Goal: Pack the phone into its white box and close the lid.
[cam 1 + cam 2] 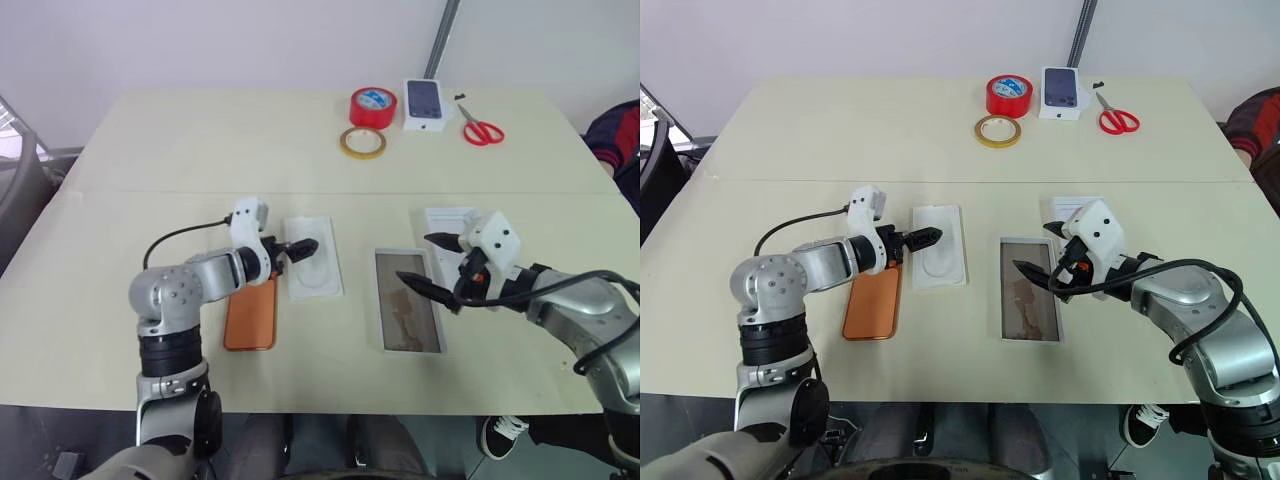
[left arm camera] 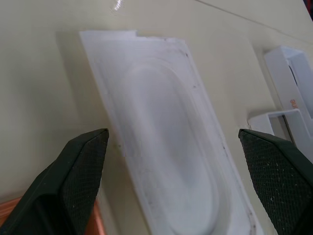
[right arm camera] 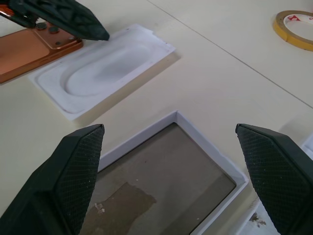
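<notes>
The copper-orange phone point(image 1: 250, 315) lies flat on the table, camera bump up, under my left forearm. My left gripper point(image 1: 308, 246) is open and hovers just past the phone's far end, over a flat white insert point(image 2: 171, 147) with a rounded recess. The white box point(image 1: 383, 300), with its brownish floor, lies open to the right of the insert. My right gripper point(image 3: 168, 137) is open above the box's far end, with nothing between its fingers. The white lid point(image 1: 448, 217) lies just to the right of the box and a little farther back, partly hidden by my right gripper.
At the table's far side are a red tape roll point(image 1: 373, 106), a tan tape ring point(image 1: 362, 142), a small white carton printed with a dark phone point(image 1: 425, 105) and red scissors point(image 1: 482, 130). A person's sleeve point(image 1: 615, 135) shows at the right edge.
</notes>
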